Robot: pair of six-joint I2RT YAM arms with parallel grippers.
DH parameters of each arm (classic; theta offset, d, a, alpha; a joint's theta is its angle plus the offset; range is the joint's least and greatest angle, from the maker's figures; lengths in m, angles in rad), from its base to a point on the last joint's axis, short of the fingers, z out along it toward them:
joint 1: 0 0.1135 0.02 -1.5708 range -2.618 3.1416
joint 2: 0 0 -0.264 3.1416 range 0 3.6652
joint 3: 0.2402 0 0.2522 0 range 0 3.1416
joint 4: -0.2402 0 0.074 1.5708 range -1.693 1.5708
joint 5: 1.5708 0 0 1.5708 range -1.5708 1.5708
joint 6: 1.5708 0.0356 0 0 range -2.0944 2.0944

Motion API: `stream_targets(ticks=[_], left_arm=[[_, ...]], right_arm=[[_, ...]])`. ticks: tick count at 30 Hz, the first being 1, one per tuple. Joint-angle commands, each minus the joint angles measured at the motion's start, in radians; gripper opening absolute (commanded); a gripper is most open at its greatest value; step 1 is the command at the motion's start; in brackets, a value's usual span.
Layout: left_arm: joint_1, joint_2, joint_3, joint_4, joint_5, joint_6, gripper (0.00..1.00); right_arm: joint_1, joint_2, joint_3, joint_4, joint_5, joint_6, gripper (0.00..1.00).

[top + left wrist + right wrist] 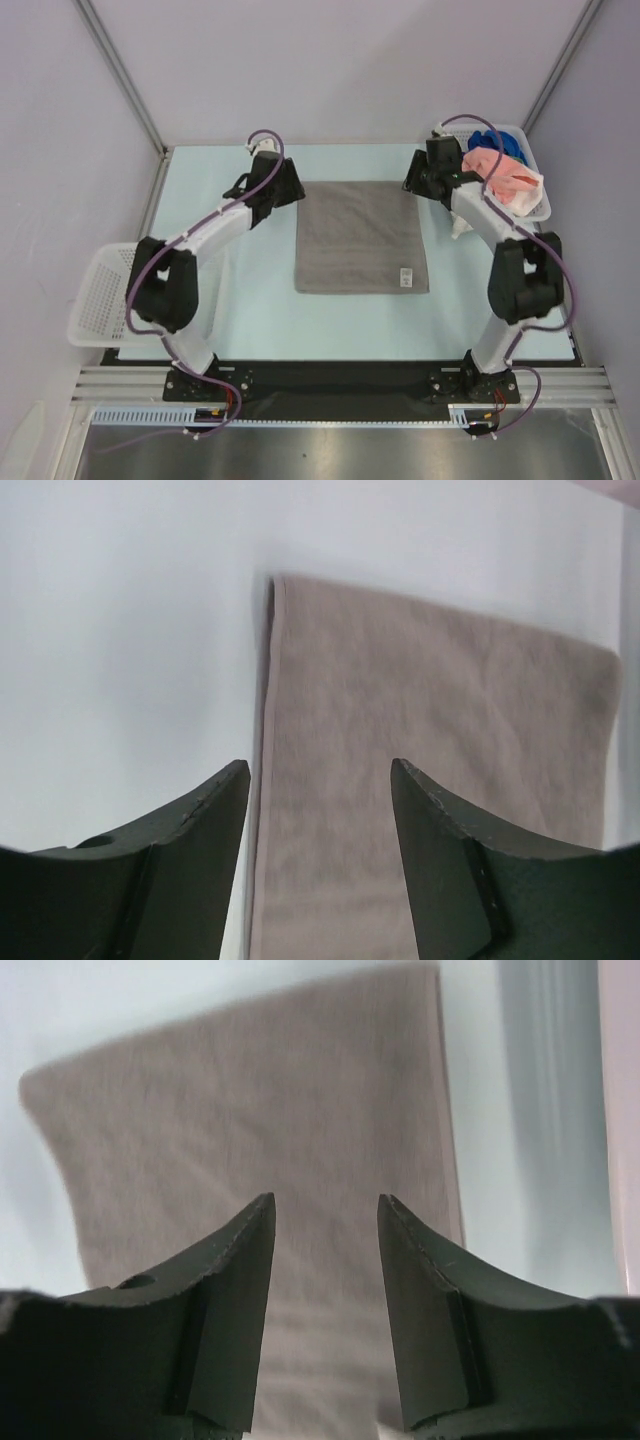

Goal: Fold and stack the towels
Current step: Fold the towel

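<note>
Top external view: grey towel (360,237) lies flat; judged soft, light, limp. Left pincer (320,775) and right pincer (325,1205) stand open, empty, by its far corners; pinch there.

At least 4 towels in all: 1 grey towel (360,235) mid-frame, 1 pink towel (505,175) + 1 blue towel (497,140) + 1 white towel upper right. 2 white baskets: right basket (543,203) upper right, left basket (100,290) at left edge. 2 robot arms: left arm (215,235), right arm (500,232).
</note>
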Motion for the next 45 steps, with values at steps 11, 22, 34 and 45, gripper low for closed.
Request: stream_targets(ticks=[11, 22, 34, 45], left_arm=[[0.133, 0.475, 0.519, 0.034, 0.268, 0.117, 0.66], [0.133, 0.624, 0.627, -0.069, 0.258, 0.065, 0.61], [0.129, 0.683, 0.692, -0.149, 0.248, 0.078, 0.58], [0.129, 0.706, 0.693, -0.121, 0.259, 0.063, 0.56]], right_arm=[[-0.106, 0.490, 0.551, -0.087, -0.005, -0.072, 0.49], [-0.109, 0.555, 0.537, -0.061, -0.027, -0.081, 0.50], [-0.109, 0.578, 0.524, -0.059, -0.056, -0.073, 0.49], [-0.098, 0.604, 0.540, -0.053, -0.056, -0.065, 0.49]])
